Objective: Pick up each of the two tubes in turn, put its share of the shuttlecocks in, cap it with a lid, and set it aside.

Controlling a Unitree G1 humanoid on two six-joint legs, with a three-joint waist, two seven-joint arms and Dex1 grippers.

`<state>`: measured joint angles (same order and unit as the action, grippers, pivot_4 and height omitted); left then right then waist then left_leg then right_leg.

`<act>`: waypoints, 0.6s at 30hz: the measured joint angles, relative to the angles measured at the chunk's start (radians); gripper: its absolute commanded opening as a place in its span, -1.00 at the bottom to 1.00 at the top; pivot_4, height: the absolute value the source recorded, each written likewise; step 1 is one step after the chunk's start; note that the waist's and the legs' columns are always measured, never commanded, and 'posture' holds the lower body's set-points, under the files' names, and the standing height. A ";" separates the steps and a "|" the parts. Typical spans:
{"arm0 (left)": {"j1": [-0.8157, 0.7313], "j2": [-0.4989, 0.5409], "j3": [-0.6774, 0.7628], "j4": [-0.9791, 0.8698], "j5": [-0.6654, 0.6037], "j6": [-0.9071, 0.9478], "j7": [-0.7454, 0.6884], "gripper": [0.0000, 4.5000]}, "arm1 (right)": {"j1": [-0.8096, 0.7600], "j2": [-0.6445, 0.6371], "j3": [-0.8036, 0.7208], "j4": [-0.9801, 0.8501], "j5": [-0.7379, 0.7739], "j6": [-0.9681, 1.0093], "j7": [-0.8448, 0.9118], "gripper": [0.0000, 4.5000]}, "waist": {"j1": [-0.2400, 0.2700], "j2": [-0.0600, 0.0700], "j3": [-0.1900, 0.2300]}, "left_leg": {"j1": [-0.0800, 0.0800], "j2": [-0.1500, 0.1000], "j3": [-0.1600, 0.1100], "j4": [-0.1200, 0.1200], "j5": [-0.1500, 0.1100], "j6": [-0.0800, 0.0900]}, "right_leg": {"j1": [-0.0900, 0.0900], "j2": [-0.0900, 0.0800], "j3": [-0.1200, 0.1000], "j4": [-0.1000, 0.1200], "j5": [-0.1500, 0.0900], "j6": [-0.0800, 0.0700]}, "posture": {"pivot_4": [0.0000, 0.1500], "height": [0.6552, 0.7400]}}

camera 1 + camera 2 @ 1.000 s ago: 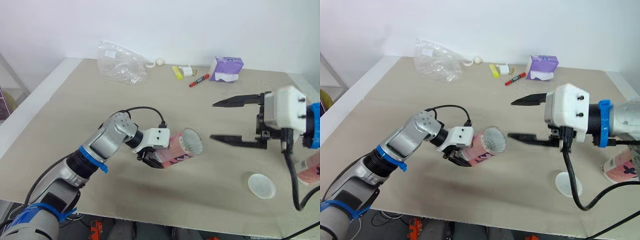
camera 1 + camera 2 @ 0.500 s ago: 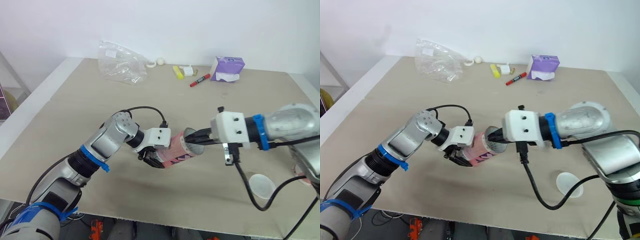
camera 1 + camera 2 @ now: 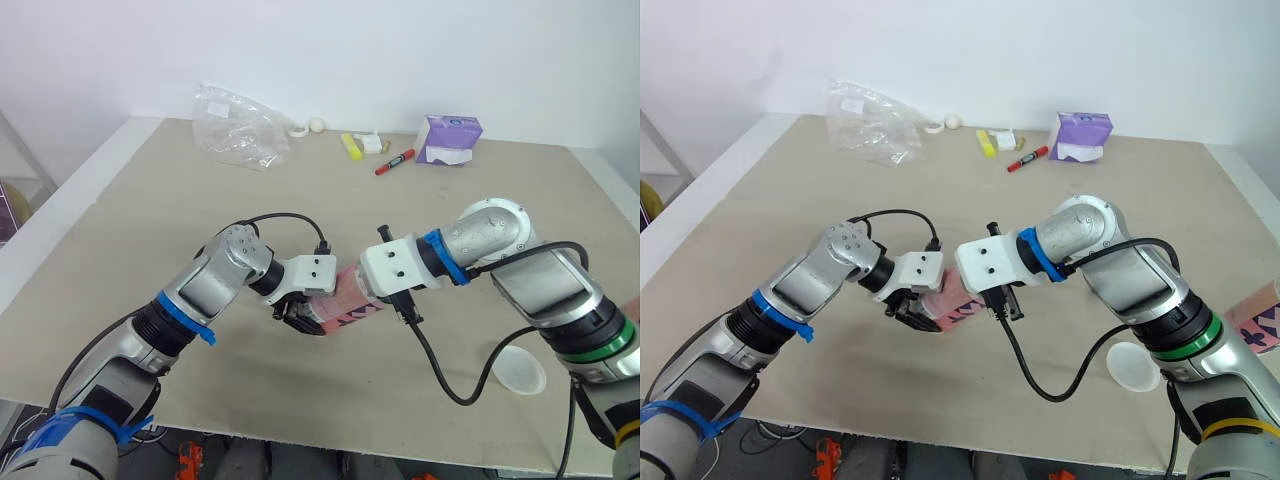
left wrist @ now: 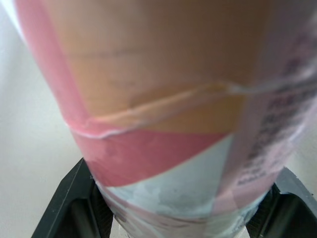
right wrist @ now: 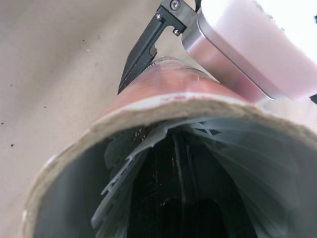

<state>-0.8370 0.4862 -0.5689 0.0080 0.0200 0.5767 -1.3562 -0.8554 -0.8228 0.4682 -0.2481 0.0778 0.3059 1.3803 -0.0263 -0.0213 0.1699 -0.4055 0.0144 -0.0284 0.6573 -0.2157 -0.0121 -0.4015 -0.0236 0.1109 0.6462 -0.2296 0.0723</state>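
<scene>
Left gripper [image 3: 314, 314]: clamping the tube side-on; its two black fingers [image 4: 74, 201] are pressing against opposite sides of the wall, toward the end away from the mouth.
Tube [image 3: 348, 302]: pink-patterned cardboard, being held tilted over the table [image 3: 150, 220], mouth end raised, between the two grippers; its open mouth is facing the right gripper.
Right gripper [image 5: 173, 191]: reaching into the tube's mouth, its front end sitting buried inside; its two fingers are shut together.
Shuttlecocks [image 5: 126, 166]: sitting inside the tube; their white feathers are lining the inner wall all round the right gripper.
Lid [image 3: 520, 370]: white disc, lying flat on the table to the right of the right gripper and nearer the robot, well apart from it.
Second tube [image 3: 1260, 318]: pink-patterned, showing partly at the edge of the right eye view, farther to the right of the right gripper than the lid is.
Bag [image 3: 240, 125]: clear crumpled plastic, lying far beyond the left gripper near the table's back edge.
Box [image 3: 448, 138]: purple and white, sitting far beyond the right gripper near the back edge.
Marker [image 3: 396, 161]: red, lying just beside the box, on the side toward the bag.
Yellow piece [image 3: 351, 146]: lying near the marker, between it and the bag.
</scene>
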 measured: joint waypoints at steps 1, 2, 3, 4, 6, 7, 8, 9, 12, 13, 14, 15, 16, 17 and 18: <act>0.000 0.001 0.000 0.001 0.000 0.000 0.000 0.27 | -0.006 0.012 0.001 0.007 -0.006 0.000 0.010 -0.98 | -0.001 0.000 0.000 | 0.000 0.000 0.000 0.000 0.000 0.000 | 0.000 0.000 0.000 0.000 0.000 0.000 | 1.00 1.00; 0.001 0.001 0.001 0.001 0.001 0.000 0.001 0.27 | -0.015 0.025 0.003 0.016 -0.012 0.001 0.021 -0.98 | -0.001 0.000 0.000 | 0.000 0.000 0.000 0.000 0.001 0.000 | 0.000 0.000 0.000 0.000 0.000 0.000 | 1.00 1.00; 0.002 0.002 0.002 0.001 0.001 0.000 0.002 0.27 | -0.019 0.036 0.005 0.020 -0.020 0.002 0.034 -0.98 | -0.002 0.000 0.000 | 0.000 0.000 0.000 0.000 0.001 0.000 | 0.000 0.000 0.000 0.000 0.001 -0.001 | 1.00 1.00; 0.003 0.002 0.003 0.001 0.001 0.000 0.002 0.27 | -0.021 0.043 0.005 0.023 -0.024 0.002 0.040 -0.98 | -0.003 0.000 0.000 | 0.001 0.001 0.000 0.000 0.001 0.000 | 0.000 0.000 0.000 0.001 0.001 -0.001 | 1.00 1.00; 0.005 0.003 0.005 0.001 0.000 0.001 0.002 0.27 | -0.022 0.054 0.002 0.028 -0.031 0.005 0.053 -0.98 | -0.004 0.000 -0.001 | 0.001 0.001 0.000 0.000 0.001 0.000 | 0.000 0.000 0.000 0.001 0.001 -0.001 | 1.00 1.00; 0.006 0.003 0.006 0.001 0.000 0.001 0.001 0.27 | -0.022 0.059 0.001 0.030 -0.035 0.006 0.057 -0.98 | -0.005 0.000 -0.001 | 0.001 0.001 0.000 0.000 0.001 0.000 | 0.000 0.000 0.000 0.001 0.001 -0.001 | 1.00 1.00; 0.007 0.004 0.007 0.001 0.000 0.001 0.001 0.27 | -0.022 0.064 -0.002 0.033 -0.038 0.007 0.060 -0.98 | -0.006 0.000 -0.002 | 0.001 0.001 0.000 0.000 0.001 0.000 | 0.000 0.000 0.000 0.001 0.001 -0.001 | 1.00 1.00; 0.009 0.004 0.009 0.001 0.000 0.000 0.001 0.27 | -0.022 0.070 -0.006 0.034 -0.041 0.012 0.064 -0.98 | -0.007 0.000 -0.002 | 0.001 0.001 0.000 0.000 0.001 0.000 | 0.000 0.000 0.000 0.001 0.001 -0.001 | 1.00 1.00; 0.011 0.003 0.012 0.001 0.000 -0.004 0.002 0.27 | -0.021 0.072 -0.023 0.033 -0.033 0.031 0.073 -0.98 | -0.007 0.000 -0.002 | 0.001 0.000 0.000 0.000 0.001 0.000 | 0.000 0.000 0.000 0.001 0.001 -0.001 | 1.00 1.00; 0.013 0.003 0.014 0.001 0.000 -0.007 0.002 0.27 | -0.019 0.071 -0.030 0.032 -0.023 0.043 0.075 -0.98 | -0.007 0.001 -0.002 | 0.000 0.000 0.000 0.000 0.001 0.000 | 0.000 0.000 0.000 0.001 0.001 -0.001 | 1.00 1.00; 0.016 0.002 0.018 0.001 0.000 -0.014 0.002 0.27 | -0.011 0.064 -0.050 0.029 -0.001 0.069 0.076 -0.98 | -0.006 0.001 -0.002 | -0.001 0.000 0.000 0.000 0.001 0.000 | -0.001 0.000 0.000 0.001 0.001 -0.001 | 1.00 1.00; 0.021 0.001 0.020 0.001 -0.001 -0.032 0.002 0.27 | 0.003 0.056 -0.093 0.016 0.043 0.106 0.075 -0.98 | -0.004 0.001 -0.001 | -0.002 0.000 -0.001 0.000 0.002 0.000 | -0.001 -0.001 0.000 0.001 0.001 -0.001 | 1.00 1.00; 0.025 0.002 0.022 0.003 -0.001 -0.046 0.003 0.27 | 0.008 0.042 -0.134 0.005 0.081 0.136 0.074 -0.98 | 0.000 0.001 -0.001 | -0.004 -0.001 -0.001 0.000 0.002 -0.001 | -0.002 -0.002 0.000 0.000 0.001 0.000 | 1.00 1.00; 0.028 0.002 0.023 0.003 -0.001 -0.059 0.004 0.27 | 0.011 0.027 -0.172 -0.008 0.110 0.160 0.073 -0.98 | 0.002 0.002 -0.001 | -0.004 -0.002 -0.001 0.000 0.002 -0.001 | -0.003 -0.002 0.000 0.000 0.000 0.000 | 1.00 1.00; 0.034 0.000 0.026 0.007 -0.002 -0.075 0.006 0.27 | 0.011 0.004 -0.225 -0.029 0.147 0.192 0.071 -0.98 | 0.005 0.002 -0.001 | -0.005 -0.002 -0.001 0.000 0.002 -0.001 | -0.002 -0.003 0.000 0.000 0.000 0.001 | 1.00 1.00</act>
<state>-0.8034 0.4861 -0.5431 0.0146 0.0184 0.5014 -1.3507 -0.8442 -0.8191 0.2436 -0.2772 0.2245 0.4978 1.4510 -0.0217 -0.0198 0.1692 -0.4104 0.0124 -0.0295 0.6570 -0.2140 -0.0127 -0.4040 -0.0262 0.1107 0.6463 -0.2299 0.0731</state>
